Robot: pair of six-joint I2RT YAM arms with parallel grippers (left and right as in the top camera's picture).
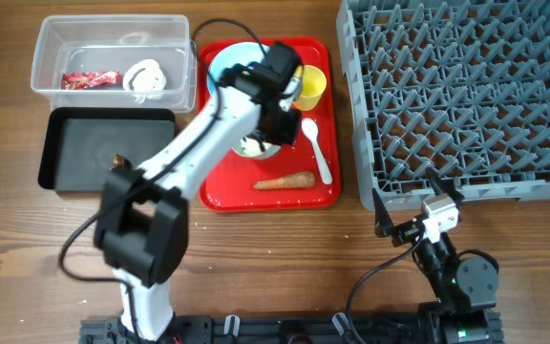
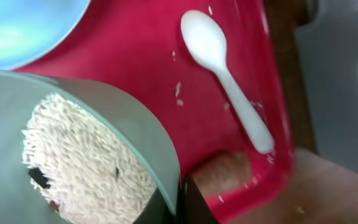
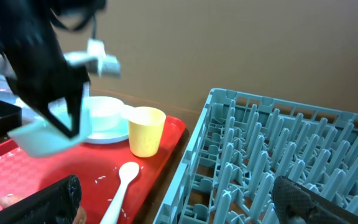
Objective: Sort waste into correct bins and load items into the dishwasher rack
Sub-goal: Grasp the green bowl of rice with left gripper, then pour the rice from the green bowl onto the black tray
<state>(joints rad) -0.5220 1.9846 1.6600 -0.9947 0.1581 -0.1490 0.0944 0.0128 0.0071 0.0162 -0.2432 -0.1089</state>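
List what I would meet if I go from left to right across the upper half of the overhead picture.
Clear tub → red wrapper inside it → white tissue inside it → red tray → yellow cup on the tray → grey rack.

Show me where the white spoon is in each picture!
Overhead: the spoon lies on the right side of the red tray, just below the yellow cup.
Left wrist: the spoon is at the upper right, on the tray.
Right wrist: the spoon is at the bottom centre, in front of the cup, on the tray.
Shared landmark: the red tray.
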